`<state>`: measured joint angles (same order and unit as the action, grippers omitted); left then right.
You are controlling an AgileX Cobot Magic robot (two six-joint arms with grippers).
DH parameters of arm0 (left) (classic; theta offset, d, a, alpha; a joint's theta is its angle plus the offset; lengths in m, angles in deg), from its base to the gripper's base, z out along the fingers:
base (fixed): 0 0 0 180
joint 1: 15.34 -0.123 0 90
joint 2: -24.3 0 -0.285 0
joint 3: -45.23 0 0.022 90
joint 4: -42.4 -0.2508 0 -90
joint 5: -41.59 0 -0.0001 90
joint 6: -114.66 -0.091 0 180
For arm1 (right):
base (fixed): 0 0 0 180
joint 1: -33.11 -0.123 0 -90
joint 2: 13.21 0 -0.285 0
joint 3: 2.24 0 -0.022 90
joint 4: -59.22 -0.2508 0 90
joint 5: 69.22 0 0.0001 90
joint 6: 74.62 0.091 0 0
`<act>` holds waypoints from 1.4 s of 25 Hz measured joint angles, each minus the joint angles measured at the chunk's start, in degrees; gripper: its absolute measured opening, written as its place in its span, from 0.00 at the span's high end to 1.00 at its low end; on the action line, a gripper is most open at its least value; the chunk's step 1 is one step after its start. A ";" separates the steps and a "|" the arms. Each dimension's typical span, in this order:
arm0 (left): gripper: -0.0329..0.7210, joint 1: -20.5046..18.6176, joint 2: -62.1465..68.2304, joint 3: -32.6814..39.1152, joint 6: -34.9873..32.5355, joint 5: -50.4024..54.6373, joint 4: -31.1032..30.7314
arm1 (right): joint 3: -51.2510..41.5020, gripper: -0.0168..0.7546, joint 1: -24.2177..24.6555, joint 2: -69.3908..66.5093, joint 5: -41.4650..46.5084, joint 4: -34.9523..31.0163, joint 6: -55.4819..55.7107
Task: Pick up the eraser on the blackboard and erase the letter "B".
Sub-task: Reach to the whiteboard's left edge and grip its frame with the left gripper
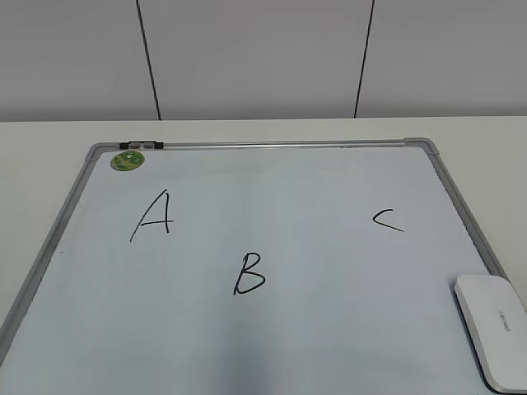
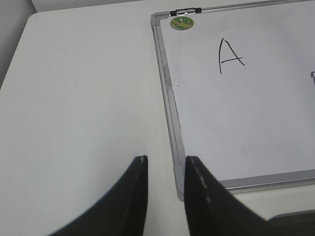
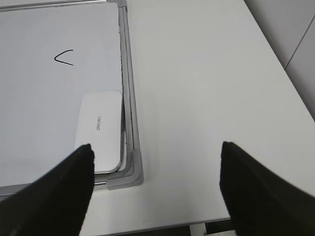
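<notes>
The blackboard (image 1: 329,173), a white board with a grey frame, lies flat on the table. On it are a black "A" (image 1: 153,216), the letter "B" (image 1: 249,274) near the middle front and a "C" (image 1: 388,220). The eraser (image 1: 494,327), a white rounded block, lies on the board's front right corner; it also shows in the right wrist view (image 3: 99,130). My right gripper (image 3: 156,150) is wide open and empty, above the table just right of that corner. My left gripper (image 2: 166,160) is open by a narrow gap, empty, over the board's front left corner. Neither gripper shows in the exterior view.
A round green sticker (image 1: 128,160) sits at the board's far left corner. The white table (image 3: 206,88) extends to the right of the board, with its edge close in front of my right gripper. More table (image 2: 78,98) lies left of the board.
</notes>
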<state>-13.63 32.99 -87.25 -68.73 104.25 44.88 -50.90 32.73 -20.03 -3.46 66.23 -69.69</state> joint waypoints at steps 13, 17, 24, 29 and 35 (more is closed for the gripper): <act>0.70 0.00 4.20 -0.37 0.00 0.00 -0.25 | 0.00 0.21 0.00 0.00 0.00 0.00 0.00; 0.70 0.00 12.91 -2.91 0.00 -0.28 -1.32 | 0.00 0.21 0.00 0.00 0.00 0.00 0.00; 0.70 0.00 29.61 -9.31 0.00 -1.93 -2.48 | 0.00 0.21 0.00 0.00 0.00 0.00 0.00; 0.69 0.00 43.27 -15.34 0.00 -3.98 -2.48 | 0.00 0.21 0.00 0.00 0.00 0.00 0.00; 0.69 0.00 59.61 -22.46 0.00 -4.62 -2.48 | 0.00 0.21 0.00 0.00 0.00 0.00 0.00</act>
<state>-13.63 92.59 -109.70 -68.73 99.63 42.40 -50.90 32.73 -20.03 -3.46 66.23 -69.69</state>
